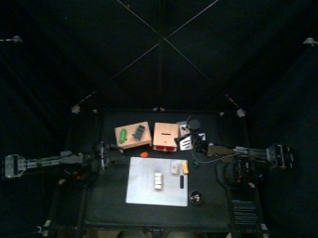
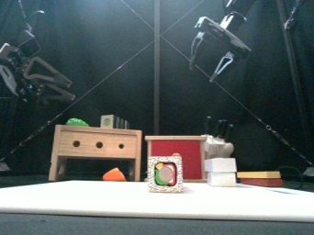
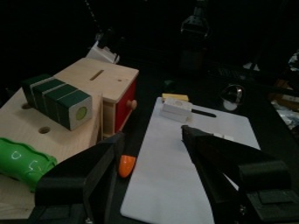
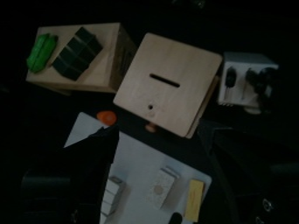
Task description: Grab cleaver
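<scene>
Nearest the table's front edge lies a white board [image 1: 147, 191], and the small things sit on it. A white toy block lies flat on this board, a pale rectangular piece with nothing touching it. A striped piece [image 4: 114, 194] is on one side of it and a yellow piece [image 4: 193, 194] on the other. A thin dark handle slot is cut through the board, toward the table's right edge.

Behind the board, toward the back edge, we see a wooden box [image 1: 133, 135] with a green item [image 3: 24, 157] on its top. Just beside it is the orange-brown box [image 1: 168, 137], and right of that a white block [image 1: 189, 142] holding dark handles.

Farther back and high above the table, both arms hang clear of everything. The right end effector [image 2: 208, 69] has its jaws spread wide and holds nothing. The left end effector [image 3: 149, 142] also has its jaws apart and empty, raised on the table's left side and well away from the cleaver.
</scene>
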